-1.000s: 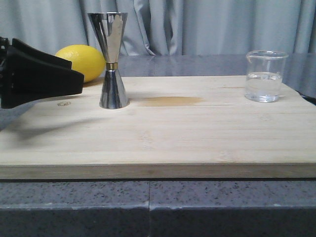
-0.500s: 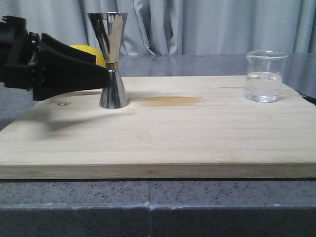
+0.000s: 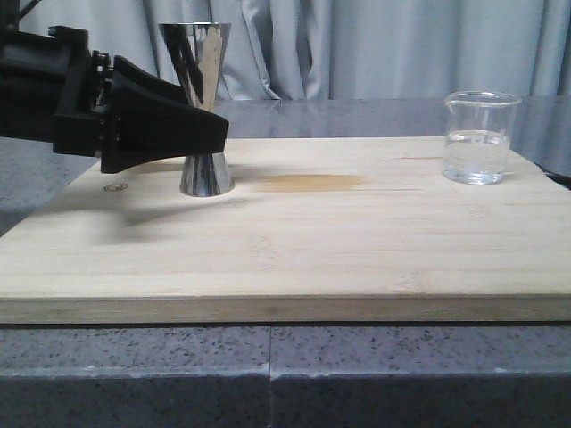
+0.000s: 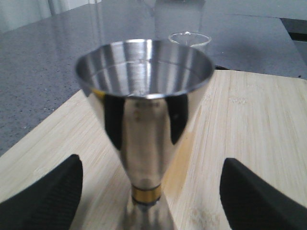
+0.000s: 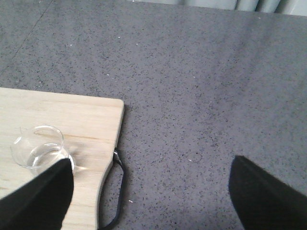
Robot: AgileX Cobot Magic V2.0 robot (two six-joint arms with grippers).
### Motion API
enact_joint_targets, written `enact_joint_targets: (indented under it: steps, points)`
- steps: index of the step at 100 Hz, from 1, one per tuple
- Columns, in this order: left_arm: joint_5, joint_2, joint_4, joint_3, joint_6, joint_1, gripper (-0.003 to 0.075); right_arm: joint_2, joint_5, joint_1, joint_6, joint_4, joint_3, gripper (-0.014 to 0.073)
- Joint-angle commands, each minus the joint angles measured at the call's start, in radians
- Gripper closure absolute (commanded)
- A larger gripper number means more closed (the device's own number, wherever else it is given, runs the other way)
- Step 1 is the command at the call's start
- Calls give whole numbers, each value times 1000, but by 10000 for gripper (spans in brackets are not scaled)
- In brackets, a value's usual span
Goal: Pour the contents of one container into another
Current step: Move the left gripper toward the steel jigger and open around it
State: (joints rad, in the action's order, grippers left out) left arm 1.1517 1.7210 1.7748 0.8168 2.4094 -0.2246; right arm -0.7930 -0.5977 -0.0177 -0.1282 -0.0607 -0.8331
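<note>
Your left gripper [image 4: 151,191] has its two black fingers [image 4: 45,199] spread wide, one on each side of the tall shiny steel hourglass-shaped jigger with a thin gold band at its waist [image 4: 144,124]. In the left wrist view you can see bare wood between each finger and the steel, so nothing is clamped. In the front view the left gripper [image 3: 210,134] reaches in from the left at the height of the jigger's [image 3: 198,107] narrow waist, hiding the gold band, while the jigger stands upright on the left rear part of the pale wooden cutting board [image 3: 294,259].

The small clear glass beaker with a pour lip [image 3: 480,137] stands upright near the board's right rear corner, well apart from the jigger and from your left gripper. It holds clear liquid to roughly its lower half.

Your right gripper [image 5: 151,201] is also spread wide, holding nothing, above the speckled grey countertop [image 5: 192,96] off the board's right edge. In the right wrist view the beaker [image 5: 41,151] sits just beside one black fingertip [image 5: 41,196], outside the gap.
</note>
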Motion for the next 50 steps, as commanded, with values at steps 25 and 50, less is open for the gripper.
enact_joint_targets:
  steps: [25, 50]
  points:
    - [116, -5, 77, 39, 2, -35, 247, -2, 78, 1, -8, 9, -27, -12]
    - [116, -5, 77, 39, 2, -35, 353, -2, 79, 1, -8, 9, -27, -12]
